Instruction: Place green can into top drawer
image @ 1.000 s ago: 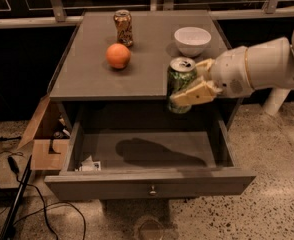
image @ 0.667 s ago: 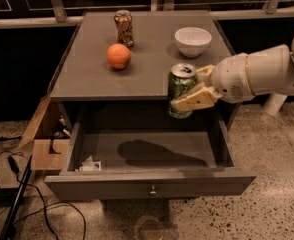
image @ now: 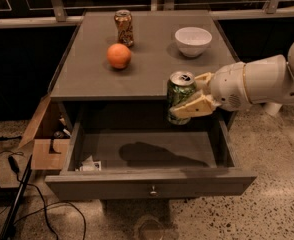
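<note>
The green can (image: 180, 96) is held upright in the air, its silver top higher than the front edge of the desk (image: 152, 69) and its lower part hanging in front of that edge, above the back of the open drawer (image: 149, 176). It is clamped by the tool (image: 189, 98), which comes in from the right – one pale finger is seen across the can's lower front, the other behind its upper right side. The drawer is pulled well out, and the can's shadow (image: 152, 155) is cast on its floor. A small pale packet (image: 89, 165) (what it is cannot be made out) lies in the drawer's front left corner. A round knob (image: 153, 189) is set at the middle of the front panel. On the desk are placed an orange (image: 119, 56), a brown can (image: 123, 28) just behind it and a white bowl (image: 193, 41) to the right – all well apart from the held can. A cardboard box (image: 42, 134) is seen left of the desk, with cables (image: 17, 184) on the floor.
</note>
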Controlling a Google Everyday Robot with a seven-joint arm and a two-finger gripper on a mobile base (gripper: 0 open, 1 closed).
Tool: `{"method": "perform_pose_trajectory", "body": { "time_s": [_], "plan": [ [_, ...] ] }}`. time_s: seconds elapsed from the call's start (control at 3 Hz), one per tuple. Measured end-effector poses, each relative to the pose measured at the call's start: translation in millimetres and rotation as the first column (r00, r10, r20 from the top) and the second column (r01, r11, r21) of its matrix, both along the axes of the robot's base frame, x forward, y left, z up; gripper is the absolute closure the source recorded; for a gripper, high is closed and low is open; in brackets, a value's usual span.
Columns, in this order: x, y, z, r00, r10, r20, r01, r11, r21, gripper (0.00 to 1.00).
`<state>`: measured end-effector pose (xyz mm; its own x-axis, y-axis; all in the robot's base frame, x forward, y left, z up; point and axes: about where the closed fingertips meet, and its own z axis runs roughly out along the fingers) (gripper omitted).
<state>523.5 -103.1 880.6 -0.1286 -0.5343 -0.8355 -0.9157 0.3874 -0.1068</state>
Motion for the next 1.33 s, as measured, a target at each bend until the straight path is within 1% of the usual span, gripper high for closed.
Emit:
{"method": "perform_pose_trajectory", "body": {
  "time_s": [0.33,0.67,1.0,1.33],
  "plan": [
    [-8,2,-26,0.9998,0.004,0.019,-0.005,1.000,0.013,1.00],
    [-9,0,-60,0.9989,-0.007,0.047,0.004,0.998,0.060,1.00],
    [0,0,-92,0.9944,-0.017,0.104,0.004,0.992,0.129,1.00],
    [11,10,-127,0.9915,0.001,0.130,-0.025,0.984,0.177,1.00]
  ]
}}
